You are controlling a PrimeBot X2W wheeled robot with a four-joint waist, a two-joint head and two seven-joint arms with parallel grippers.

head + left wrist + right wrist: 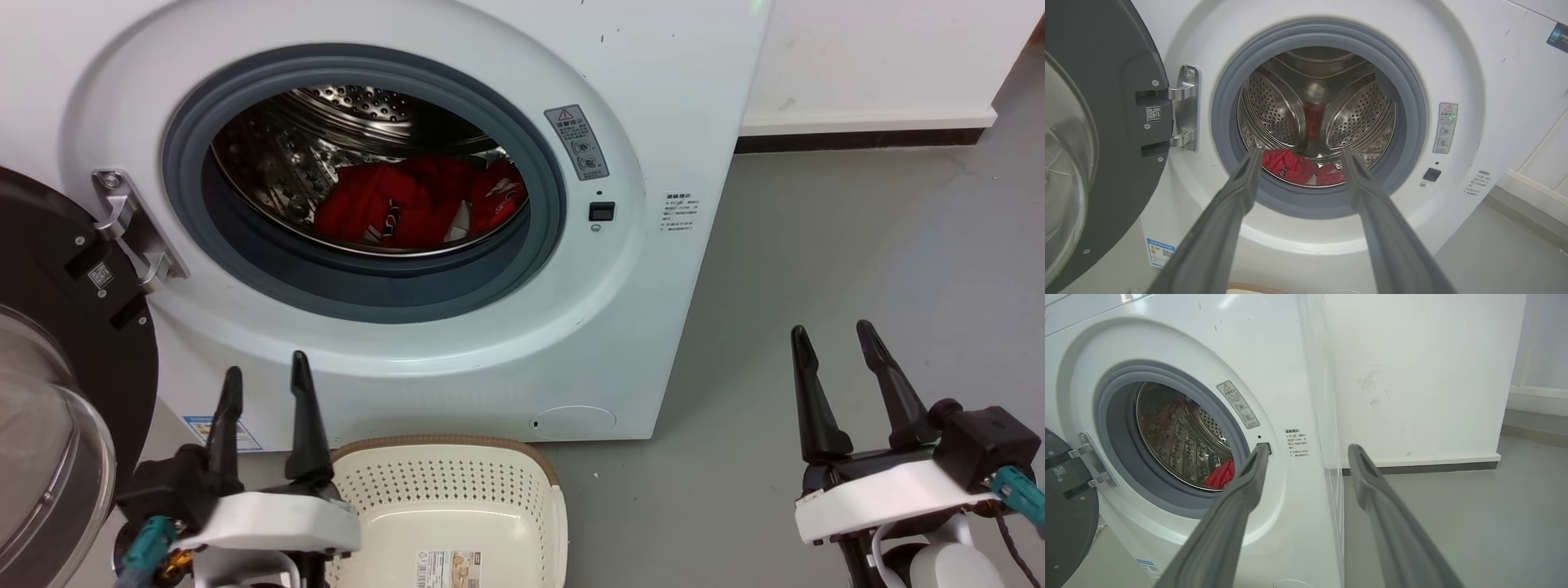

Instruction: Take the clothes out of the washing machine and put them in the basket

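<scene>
White wrists [269, 523], long dark fingers [306, 416]

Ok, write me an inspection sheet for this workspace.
Surface: grey floor, smooth.
Job's things: washer with its door swung open to the left; red clothes lying in the drum; basket on the floor before the washer, no clothes in the part seen.
Clutter: nothing seen.
Grippers: left gripper open, beside the basket; right gripper open, over the floor right of the washer; both hold nothing.
Cables: a teal plug at the left wrist, another at the right; a dark cable by the right wrist.
Surroundings: white wall with a dark baseboard.
</scene>
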